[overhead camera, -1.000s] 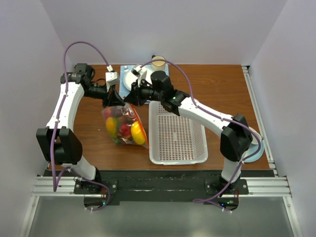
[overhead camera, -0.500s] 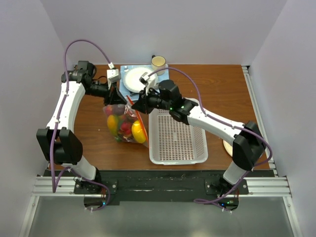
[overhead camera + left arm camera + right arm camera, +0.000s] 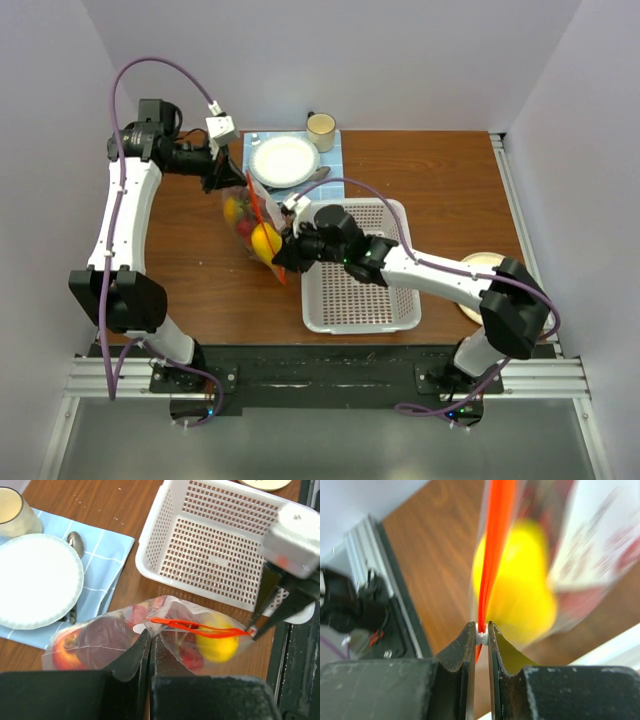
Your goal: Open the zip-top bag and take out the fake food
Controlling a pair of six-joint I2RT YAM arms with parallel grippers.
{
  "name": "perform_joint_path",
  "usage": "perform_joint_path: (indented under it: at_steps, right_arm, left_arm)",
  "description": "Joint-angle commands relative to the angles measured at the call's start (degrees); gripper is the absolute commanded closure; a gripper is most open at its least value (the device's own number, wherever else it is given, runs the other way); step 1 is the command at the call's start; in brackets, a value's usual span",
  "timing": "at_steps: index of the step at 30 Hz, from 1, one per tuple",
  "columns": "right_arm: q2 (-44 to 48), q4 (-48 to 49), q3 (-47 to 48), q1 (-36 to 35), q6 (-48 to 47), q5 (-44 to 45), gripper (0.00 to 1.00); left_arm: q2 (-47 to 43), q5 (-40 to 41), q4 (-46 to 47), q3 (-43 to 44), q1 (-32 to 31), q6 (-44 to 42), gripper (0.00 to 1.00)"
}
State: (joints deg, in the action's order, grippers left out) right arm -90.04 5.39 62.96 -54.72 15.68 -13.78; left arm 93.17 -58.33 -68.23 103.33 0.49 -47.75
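Observation:
The clear zip-top bag (image 3: 252, 222) hangs stretched between my two grippers above the table, its orange-red zip strip (image 3: 200, 628) running across its top. My left gripper (image 3: 148, 636) is shut on the bag's corner at one end of the strip. My right gripper (image 3: 481, 628) is shut on the small white zip slider (image 3: 481, 633) at the other end. The fake food shows through the plastic: a yellow piece (image 3: 216, 640), a maroon piece (image 3: 102, 639), an orange-red piece (image 3: 64, 645) and small red pieces. In the top view the right gripper (image 3: 282, 256) is left of the basket.
A white mesh basket (image 3: 395, 285) stands right of the bag. A white plate (image 3: 284, 160) sits on a blue cloth (image 3: 107, 555) with a spoon (image 3: 75, 541) at its right, beside a cup (image 3: 321, 126). Another plate (image 3: 480, 262) lies at the right.
My right gripper has pulled the slider along the strip toward the near side. My left gripper has lifted the bag's corner back and up, so the bag is stretched off the table.

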Motion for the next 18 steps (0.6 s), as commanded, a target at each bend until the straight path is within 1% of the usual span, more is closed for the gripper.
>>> perform_joint_path:
  at_steps: [1,7,8,9,10,11,13,14,15,16,17,18]
  right_arm:
    - [1.97,-4.68,-4.24,-5.22,2.42,1.47,1.00]
    - [0.49,-5.21,-5.30,-7.86,2.86,2.53,1.00]
    - [-0.04,-5.21,-4.95,-7.95,2.78,2.10,0.97]
    - [-0.57,-6.69,-4.60,-8.03,2.77,1.83,0.89]
    - [-1.10,-7.32,-4.16,-8.12,2.43,1.57,0.77]
    - [-2.06,-7.93,-3.73,-8.12,2.08,1.48,0.57]
    - [-2.51,-11.09,-1.62,-8.12,0.50,2.87,0.40]
    - [-1.99,-12.75,0.48,-8.12,-0.38,4.45,0.24]
    - [-1.46,-15.55,1.46,-8.04,-1.00,8.55,0.18]
    - [-0.50,-16.37,2.33,-8.04,-2.66,11.55,0.11]
    - [1.08,-16.81,3.91,-7.95,-3.54,13.67,0.01]
    - [1.88,-17.16,4.80,-7.51,-4.51,16.13,0.01]
  left_arm:
    - [-0.09,0.14,5.56,4.78,1.44,0.38,1.00]
    - [-2.37,2.68,4.33,4.78,1.79,-1.29,1.00]
    - [-2.64,3.13,3.81,4.86,1.79,-1.82,1.00]
    - [-2.90,3.65,2.76,4.86,1.88,-2.35,1.00]
    - [-3.42,4.27,2.05,4.60,1.97,-3.48,1.00]
    - [-3.60,4.45,1.35,4.43,1.97,-4.28,1.00]
    - [-3.95,4.10,-1.64,2.59,1.97,-6.73,1.00]
    - [-4.04,3.84,-2.17,1.54,1.97,-7.27,1.00]
    - [-4.04,3.49,-3.04,-1.17,1.97,-7.80,1.00]
    - [-4.31,2.79,-3.31,-2.68,1.97,-8.76,1.00]
    - [-4.48,2.43,-3.40,-4.26,1.97,-9.38,1.00]
    - [-4.74,2.08,-3.23,-7.23,1.97,-9.64,1.00]
